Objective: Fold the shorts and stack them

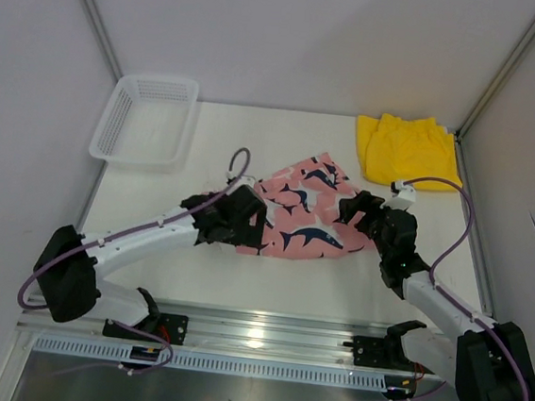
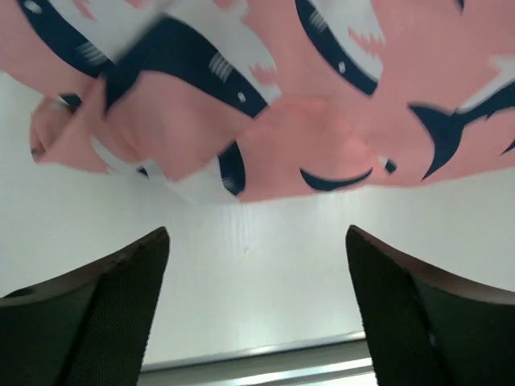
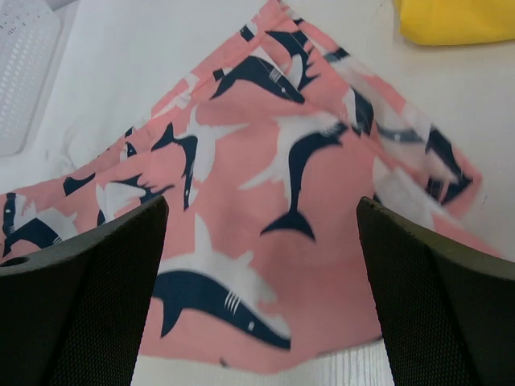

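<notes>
no text, label, brand, number or sign can be read anywhere in these views. the pink shorts (image 1: 306, 218) carry only a navy-and-white fish print, with no letters in it.

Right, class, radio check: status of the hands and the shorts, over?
Left hand open, empty; right hand open, empty. Pink shorts between them, unheld. Yellow shorts far right, not stacked. Basket far left, out of the way.

Pink shorts (image 1: 302, 213) with a navy-and-white shark print; plain bright yellow shorts (image 1: 407, 149); white mesh basket (image 1: 111, 127).
</notes>
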